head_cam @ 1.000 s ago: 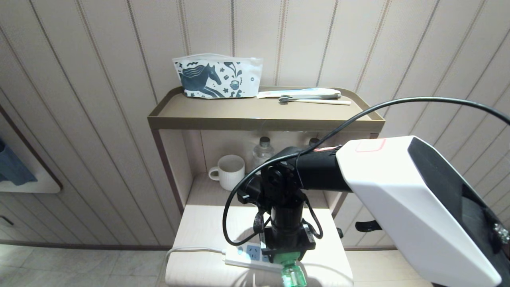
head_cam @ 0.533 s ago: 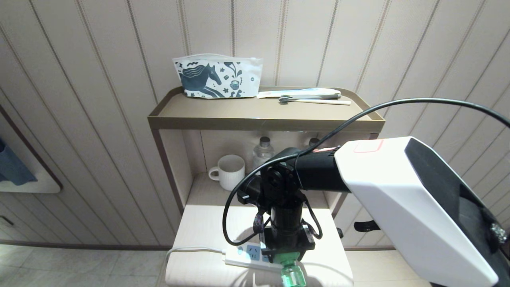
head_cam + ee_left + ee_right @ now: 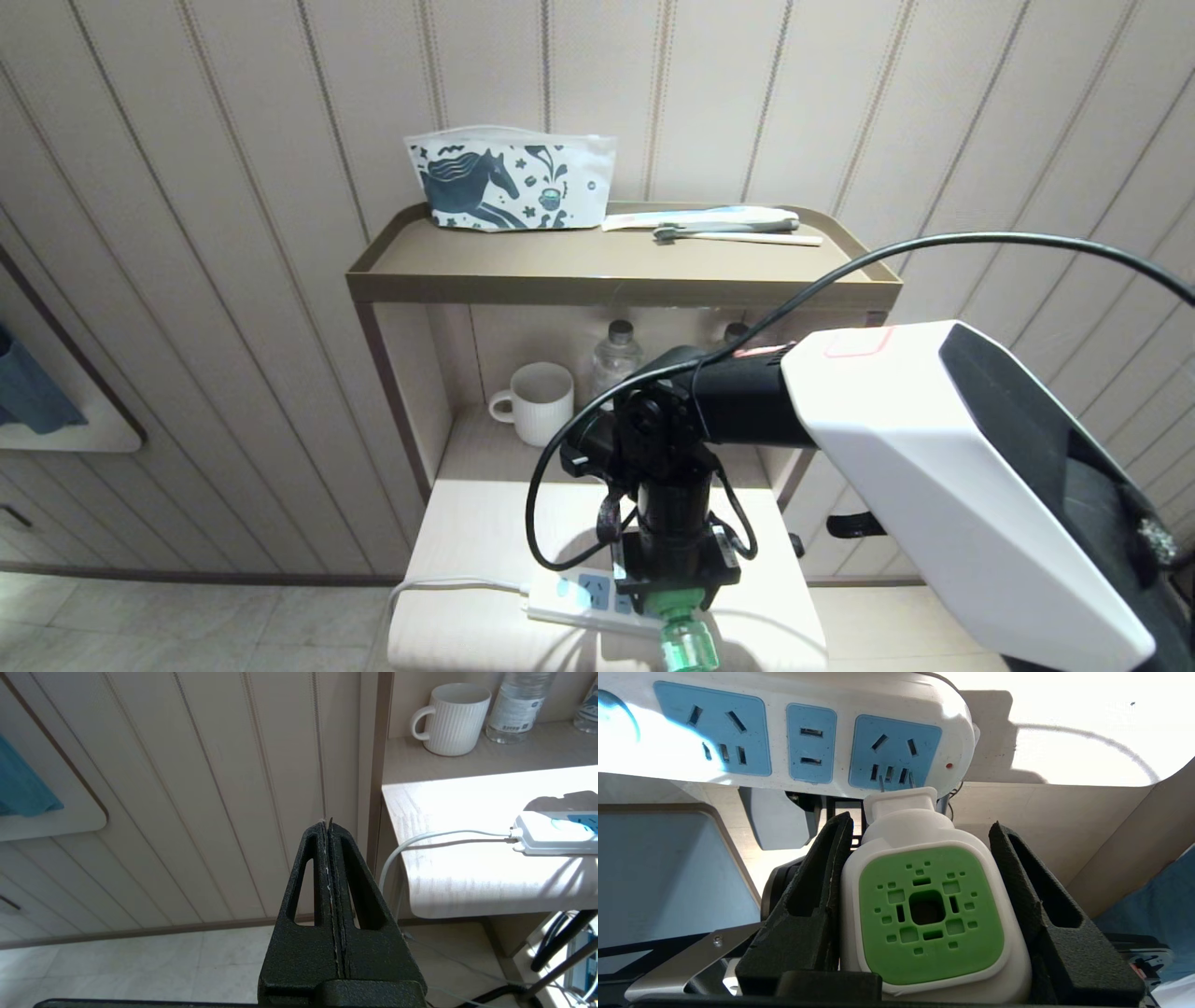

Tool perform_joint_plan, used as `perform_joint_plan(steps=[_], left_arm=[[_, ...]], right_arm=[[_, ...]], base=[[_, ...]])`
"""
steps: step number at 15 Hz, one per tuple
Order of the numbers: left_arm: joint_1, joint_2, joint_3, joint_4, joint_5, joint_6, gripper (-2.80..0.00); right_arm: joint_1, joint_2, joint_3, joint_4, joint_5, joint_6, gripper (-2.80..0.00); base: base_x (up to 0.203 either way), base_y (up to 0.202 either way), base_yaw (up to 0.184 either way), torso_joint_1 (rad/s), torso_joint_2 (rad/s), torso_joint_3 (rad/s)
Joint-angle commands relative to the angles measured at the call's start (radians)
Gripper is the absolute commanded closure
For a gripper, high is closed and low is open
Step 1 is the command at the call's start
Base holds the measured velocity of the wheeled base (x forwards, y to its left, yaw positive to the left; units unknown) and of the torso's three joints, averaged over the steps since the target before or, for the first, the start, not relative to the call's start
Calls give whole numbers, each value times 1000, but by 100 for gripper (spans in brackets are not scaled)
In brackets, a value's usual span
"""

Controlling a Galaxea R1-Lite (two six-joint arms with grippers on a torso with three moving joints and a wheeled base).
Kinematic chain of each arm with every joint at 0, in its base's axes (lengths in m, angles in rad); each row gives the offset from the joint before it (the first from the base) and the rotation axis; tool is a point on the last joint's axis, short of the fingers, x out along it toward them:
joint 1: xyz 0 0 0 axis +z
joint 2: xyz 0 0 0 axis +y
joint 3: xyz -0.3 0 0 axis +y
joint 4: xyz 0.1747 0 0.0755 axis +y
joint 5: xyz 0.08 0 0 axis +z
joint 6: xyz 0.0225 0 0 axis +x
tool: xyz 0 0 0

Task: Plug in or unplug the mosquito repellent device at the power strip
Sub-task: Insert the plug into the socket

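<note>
Looking from the head, the right gripper (image 3: 674,597) holds the device (image 3: 686,644) over the strip (image 3: 579,597) at the surface's (image 3: 467,541) front edge. Left wrist: fingers (image 3: 329,858) closed, empty. Right wrist: fingers (image 3: 817,891) grip the device (image 3: 929,914), prongs at the end socket, seemingly not seated.

Pale wood table (image 3: 467,560) is carrying the power strip (image 3: 579,597), lying flat directly beneath the right gripper (image 3: 674,597), its white cord (image 3: 448,586) trailing off the table edge to the gripper's left. Beyond the gripper, a lower shelf (image 3: 485,457) is holding a white ribbed mug (image 3: 537,401) and a clear bottle (image 3: 616,359). Above, a brown tray shelf (image 3: 607,275) is bearing a horse-print pouch (image 3: 509,191).
</note>
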Motion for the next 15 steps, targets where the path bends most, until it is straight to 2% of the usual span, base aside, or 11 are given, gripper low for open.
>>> perform_joint_plan(steps=[1,15], left_arm=[[-1,2,0,0,1,1,0],[1,2,0,0,-1,2,0]], right_arm=[[4,5,0,6,2,3,0],[11,4,0,3,-1,69,0]], base=[[0,0,0,0,0,0],[0,0,0,0,0,0]])
